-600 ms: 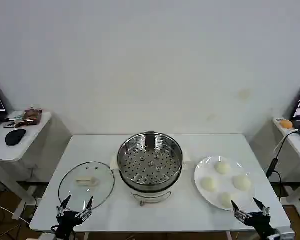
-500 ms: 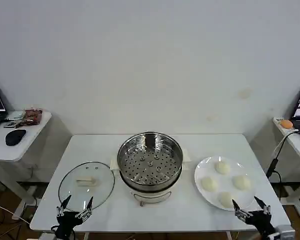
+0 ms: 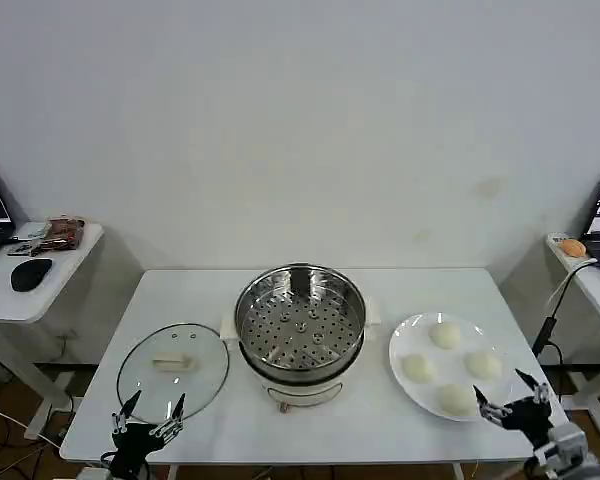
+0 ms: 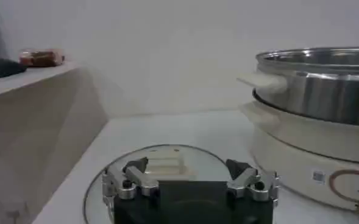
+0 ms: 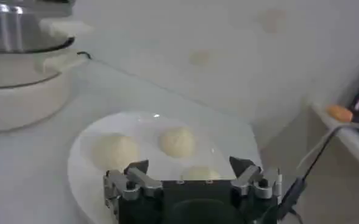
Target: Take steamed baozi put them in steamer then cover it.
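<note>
The steamer (image 3: 300, 322), a shiny steel pot with a perforated tray, stands uncovered at the table's middle. Its cover (image 3: 172, 366), a glass lid with a cream handle, lies flat to the steamer's left. Several steamed baozi (image 3: 444, 335) rest on a white plate (image 3: 398, 349) at the right. My left gripper (image 3: 150, 408) hangs open at the front edge, just short of the cover (image 4: 161, 178). My right gripper (image 3: 507, 396) is open at the plate's front right rim. In the right wrist view it (image 5: 189, 165) stands open just before a baozi (image 5: 197, 174), with two more (image 5: 177, 141) beyond.
A side table (image 3: 40, 290) with a black mouse (image 3: 30, 272) stands at the left. Another side table at the right carries an orange object (image 3: 572, 247), and a cable (image 3: 548, 325) hangs beside the main table's right edge. Bare tabletop lies in front of the steamer.
My right gripper has moved to the right and slightly up along the plate's front right rim, turning as it went. The left gripper, cover, steamer and baozi have not moved.
</note>
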Controlling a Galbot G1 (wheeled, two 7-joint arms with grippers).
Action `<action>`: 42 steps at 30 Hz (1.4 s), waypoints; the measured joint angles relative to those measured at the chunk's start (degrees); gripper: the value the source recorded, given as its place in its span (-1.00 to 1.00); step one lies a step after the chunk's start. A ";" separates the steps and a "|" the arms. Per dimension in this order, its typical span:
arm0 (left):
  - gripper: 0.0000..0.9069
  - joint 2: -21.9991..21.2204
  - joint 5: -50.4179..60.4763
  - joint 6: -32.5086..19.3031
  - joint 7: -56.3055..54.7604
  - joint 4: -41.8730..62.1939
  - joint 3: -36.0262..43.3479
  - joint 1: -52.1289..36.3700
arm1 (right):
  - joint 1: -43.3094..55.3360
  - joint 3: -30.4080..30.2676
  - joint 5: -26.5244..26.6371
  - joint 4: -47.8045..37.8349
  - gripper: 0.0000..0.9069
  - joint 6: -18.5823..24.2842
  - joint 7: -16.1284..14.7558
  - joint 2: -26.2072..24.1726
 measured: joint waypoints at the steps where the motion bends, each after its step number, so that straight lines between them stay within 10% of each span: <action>1: 1.00 0.00 0.00 0.02 0.00 0.03 -0.08 -0.07 | 0.77 -0.21 -0.48 -0.40 1.00 -0.34 -0.41 -0.93; 21: 1.00 -0.04 -0.22 0.14 -0.04 1.16 0.19 -1.61 | 17.99 -8.18 -8.27 -8.97 1.00 -5.13 -13.15 -16.42; 42: 1.00 0.35 -0.70 0.34 -0.07 2.57 0.89 -3.76 | 39.34 -27.72 -10.21 -19.41 1.00 3.21 -31.84 -25.20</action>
